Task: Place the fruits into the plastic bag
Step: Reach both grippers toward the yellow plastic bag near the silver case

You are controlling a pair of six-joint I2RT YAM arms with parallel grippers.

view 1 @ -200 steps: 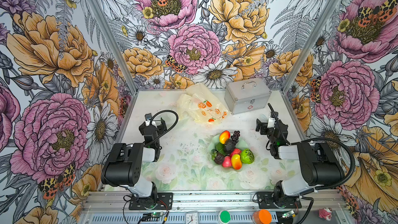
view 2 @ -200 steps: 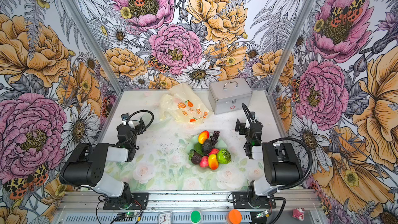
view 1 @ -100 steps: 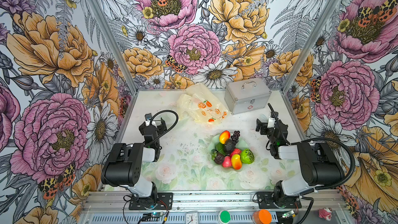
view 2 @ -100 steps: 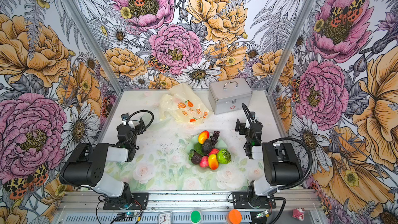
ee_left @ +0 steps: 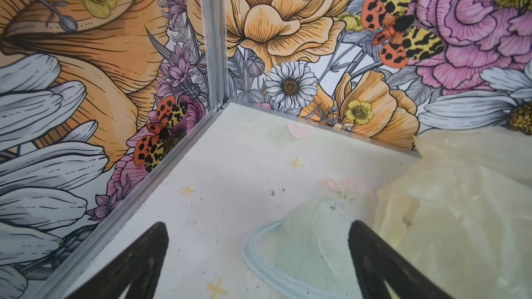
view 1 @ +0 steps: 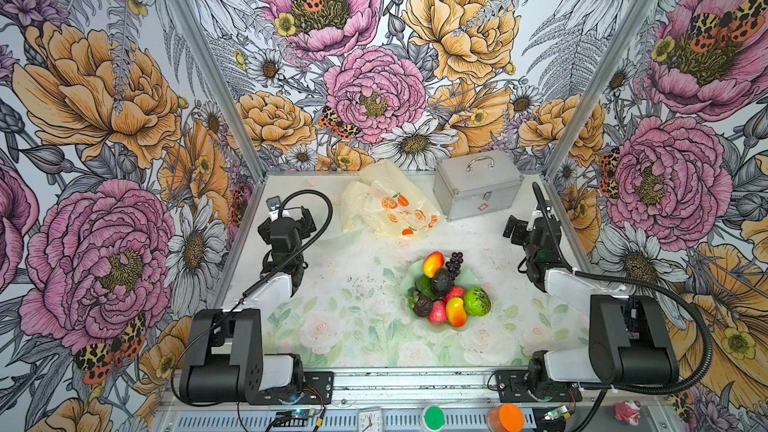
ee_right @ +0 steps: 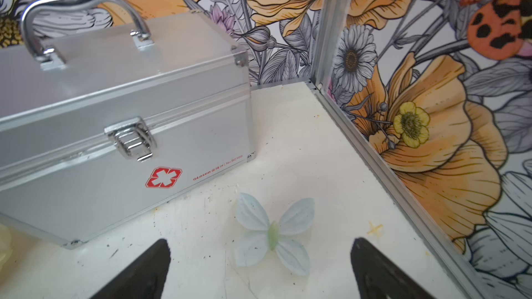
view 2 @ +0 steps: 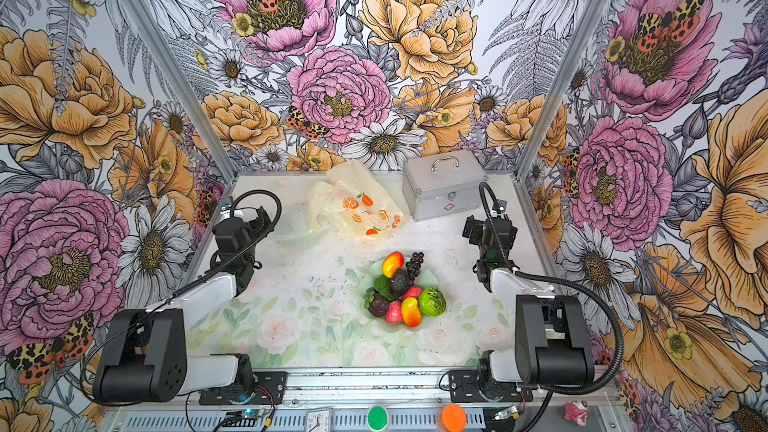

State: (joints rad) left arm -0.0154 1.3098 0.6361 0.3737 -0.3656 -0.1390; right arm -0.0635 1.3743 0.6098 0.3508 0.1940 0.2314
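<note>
Fruits (view 1: 446,288) all sit heaped on the pale green dish (view 1: 410,274), a bit toward 4 o'clock from the middle of the worktop (view 1: 332,326) in both top views, so nothing's bagged yet. Plastic bag (view 1: 386,205) lies crumpled at 12 o'clock, well apart from the dish, and its mouth can't be made out. Left claw (ee_left: 259,225) hangs at 10 o'clock, spread wide with nothing in it; right claw (ee_right: 260,241) at 2 o'clock, same deal, wide and empty.

Looks like the very first step: get the bag ready, then go pick. Probably smartest to have the left claw, which is nearer, pinch one layer of the bag's edge and lift so a mouth opens, while the right one ferries fruit. The mango (view 1: 432,263) at the pile's 12 o'clock sits high and exposed, so it seems a good first grab. Those glossy skins will likely slip, so a squeeze across the narrow width is the call. Yanking from the middle may roll the rest off the dish.

Room-wise: both claws are near the side walls, so swings should head inward. Silver case (view 1: 478,184) sits just beside the bag at its 3 o'clock, and a see-through bowl (ee_left: 302,240) crowds its 8 o'clock. Bare worktop runs between bag and dish and across 6 to 8 o'clock.
</note>
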